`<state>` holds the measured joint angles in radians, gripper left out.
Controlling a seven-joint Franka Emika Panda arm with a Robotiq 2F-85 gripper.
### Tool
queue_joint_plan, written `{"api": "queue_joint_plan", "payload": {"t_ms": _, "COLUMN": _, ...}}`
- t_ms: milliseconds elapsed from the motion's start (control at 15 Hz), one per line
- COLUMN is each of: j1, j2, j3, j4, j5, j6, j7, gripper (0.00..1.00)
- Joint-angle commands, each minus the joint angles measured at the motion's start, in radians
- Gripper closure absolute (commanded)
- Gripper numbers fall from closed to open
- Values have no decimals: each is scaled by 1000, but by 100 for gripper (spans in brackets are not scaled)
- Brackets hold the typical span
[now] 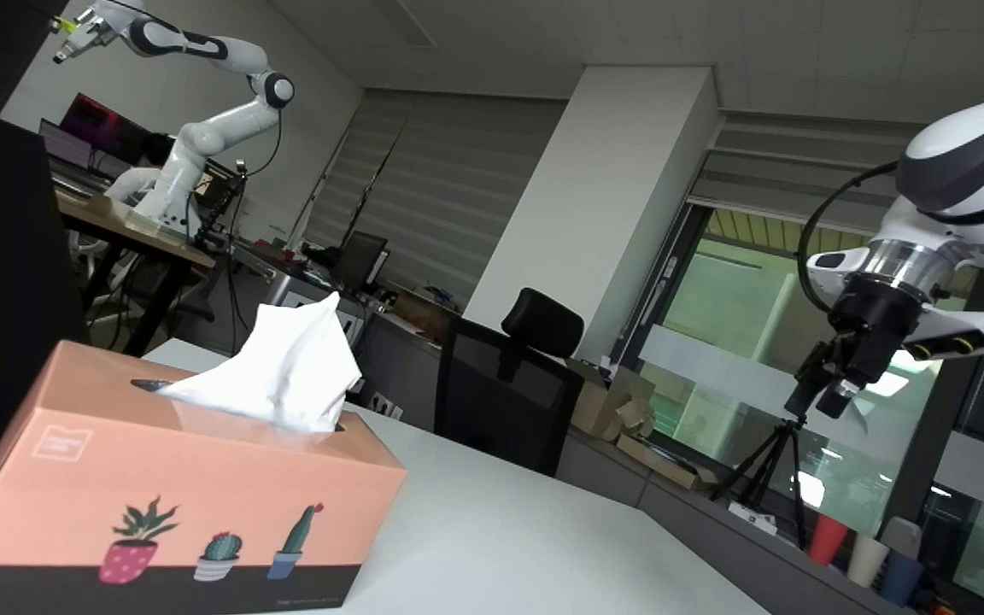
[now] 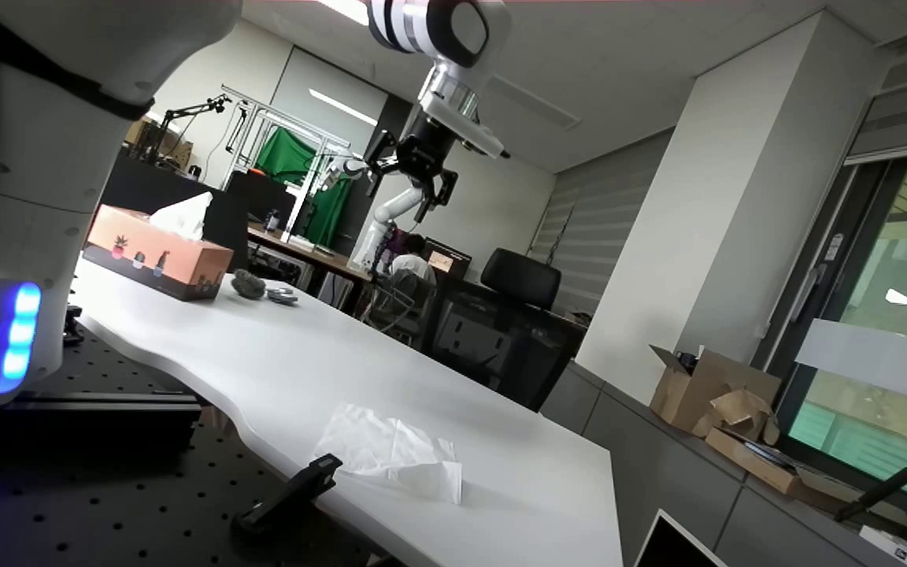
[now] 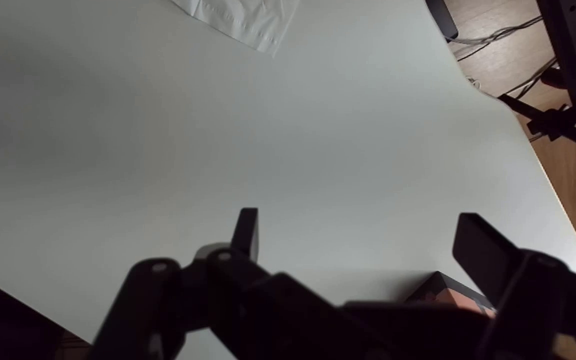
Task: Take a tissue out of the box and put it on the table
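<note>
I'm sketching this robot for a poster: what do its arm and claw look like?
The arm is white and rounded, with dark grey bands, a silver collar, a black cable and blue lights. The claw is black, with jointed fingers.

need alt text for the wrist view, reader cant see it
Open black pincer above a white table, where a creased white tissue lies, cut off by the top edge of the picture. At lower right a corner of the tissue box shows, partly hidden by the pincer.

Rumpled tissue on white table
</note>
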<state>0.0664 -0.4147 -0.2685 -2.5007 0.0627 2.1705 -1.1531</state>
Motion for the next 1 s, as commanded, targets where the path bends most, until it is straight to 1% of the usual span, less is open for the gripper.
{"api": "queue_joint_plan", "payload": {"t_ms": 0, "j1": 10, "j2": 154, "j3": 41, "j4": 129, "j5": 26, "j6": 32, "j7": -24, "gripper": 0}}
{"api": "queue_joint_plan", "payload": {"t_ms": 200, "j1": 11, "j2": 284, "j3": 82, "j4": 236, "j5": 44, "j6": 65, "j7": -32, "gripper": 0}}
{"api": "queue_joint_plan", "payload": {"t_ms": 400, "j1": 6, "j2": 412, "j3": 145, "j4": 353, "j5": 59, "j6": 75, "j7": -13, "gripper": 0}}
{"api": "queue_joint_plan", "payload": {"t_ms": 667, "j1": 2, "j2": 566, "j3": 241, "j4": 520, "j5": 67, "j6": 40, "j7": 4, "gripper": 0}}
{"api": "queue_joint_plan", "payload": {"t_ms": 933, "j1": 11, "j2": 700, "j3": 333, "j4": 668, "j5": 45, "j6": -11, "j7": 24, "gripper": 0}}
